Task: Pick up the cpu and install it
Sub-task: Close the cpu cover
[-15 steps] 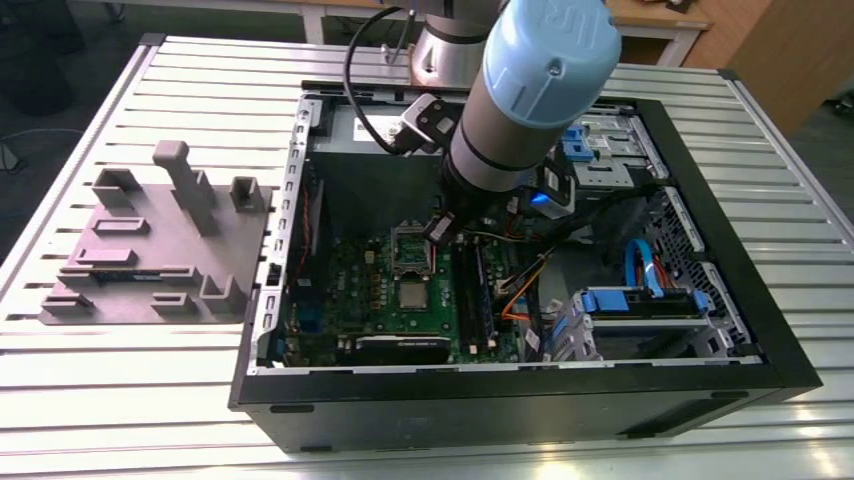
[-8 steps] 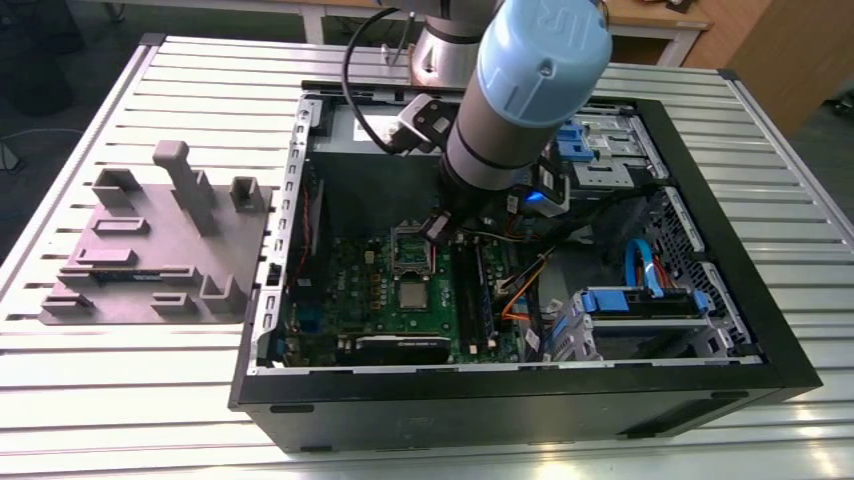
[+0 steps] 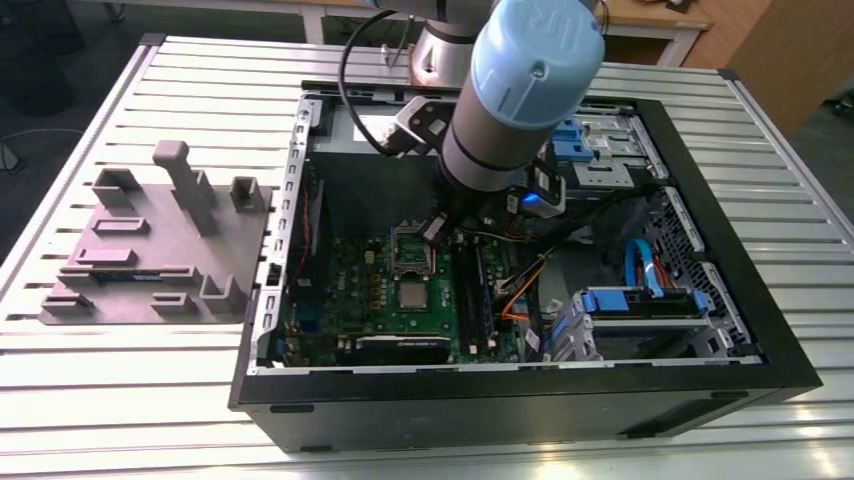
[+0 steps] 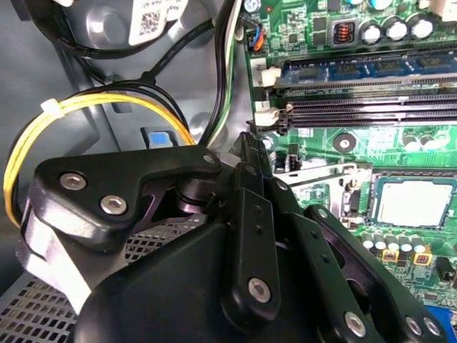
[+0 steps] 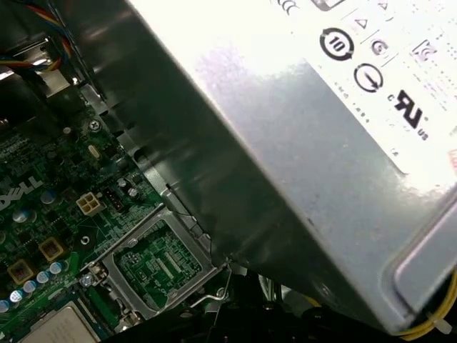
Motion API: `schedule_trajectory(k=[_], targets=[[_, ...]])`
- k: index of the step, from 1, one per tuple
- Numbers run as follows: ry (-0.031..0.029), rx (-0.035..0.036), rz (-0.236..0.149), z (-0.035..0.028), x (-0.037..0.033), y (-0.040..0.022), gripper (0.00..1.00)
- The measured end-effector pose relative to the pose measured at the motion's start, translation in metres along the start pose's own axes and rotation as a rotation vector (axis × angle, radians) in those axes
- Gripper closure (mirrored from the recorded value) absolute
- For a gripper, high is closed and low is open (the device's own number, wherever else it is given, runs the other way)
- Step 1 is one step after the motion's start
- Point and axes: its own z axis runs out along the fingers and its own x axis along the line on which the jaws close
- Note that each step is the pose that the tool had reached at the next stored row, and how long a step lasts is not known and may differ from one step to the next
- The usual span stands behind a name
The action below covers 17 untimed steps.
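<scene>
Grey fixture block (image 3: 154, 250) on the bench (image 3: 80, 400) left, cpu (image 3: 415, 294) already sits on the green motherboard (image 3: 354, 290) below the open socket frame (image 3: 412, 254), pincer (image 4: 246, 153) beside it, shut and empty

The motherboard (image 3: 400, 300) is seen green; the cpu (image 4: 415, 202) silver-grey. The arm (image 3: 514, 90) is coloured pale blue and grey, the gripper (image 4: 246, 146) black. Yellow wires (image 4: 86, 107) are tied white. The case (image 3: 534, 400) is black.
</scene>
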Motion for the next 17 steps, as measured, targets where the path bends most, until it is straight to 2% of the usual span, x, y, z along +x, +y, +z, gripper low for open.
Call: schedule_trajectory(k=[3,11,17], targets=[[0.0091,0.0074,0.001,-0.0001,0.0006,0.0008,0.9],[0.0183,0.0149,0.001,-0.0038,0.0009,0.0032,0.9],[0.0227,0.0186,0.002,-0.0088,0.0003,0.0049,0.9]])
